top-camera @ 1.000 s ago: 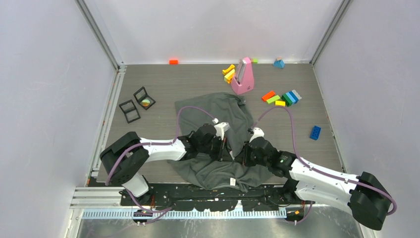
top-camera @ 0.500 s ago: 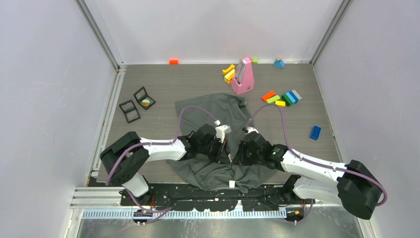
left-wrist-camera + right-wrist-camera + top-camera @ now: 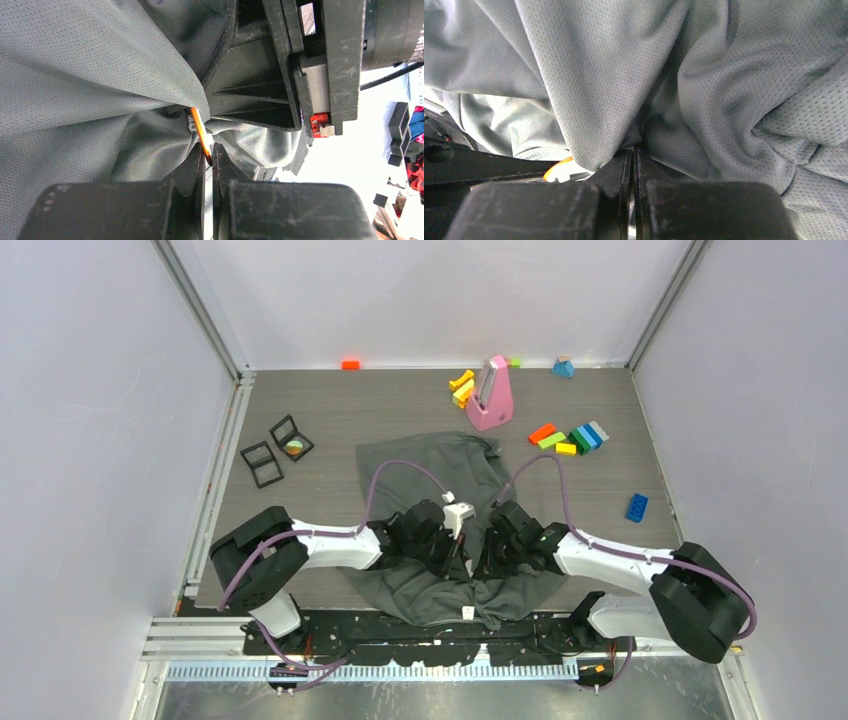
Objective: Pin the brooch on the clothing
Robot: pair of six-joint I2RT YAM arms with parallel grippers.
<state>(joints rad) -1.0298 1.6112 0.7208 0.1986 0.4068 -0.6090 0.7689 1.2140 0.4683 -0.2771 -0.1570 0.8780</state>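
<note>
Grey shirt (image 3: 430,465) crumpled at lower centre of bench (image 3: 320,400); left end effector (image 3: 210,157) clamped on thin orange brooch (image 3: 200,131) at a fold; right end effector (image 3: 633,157) pinching shirt fabric, mid-frame.

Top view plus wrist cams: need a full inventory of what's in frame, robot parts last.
T-shirt: 1, dark grey, crumpled mid-table, near hem by the arm bases
brooch: 1, orange, only a thin edge shows, at the left fingertips against the fabric
stand: 1, pink, beyond the shirt
toy blocks: several, mixed colours, far right
orange block: 1, alone at the far edge
blue brick: 1, alone at the right
square frames: 2, black, left side
table: 1, grey wood-grain
left gripper: shut on the brooch
right gripper: shut on a shirt fold
</note>
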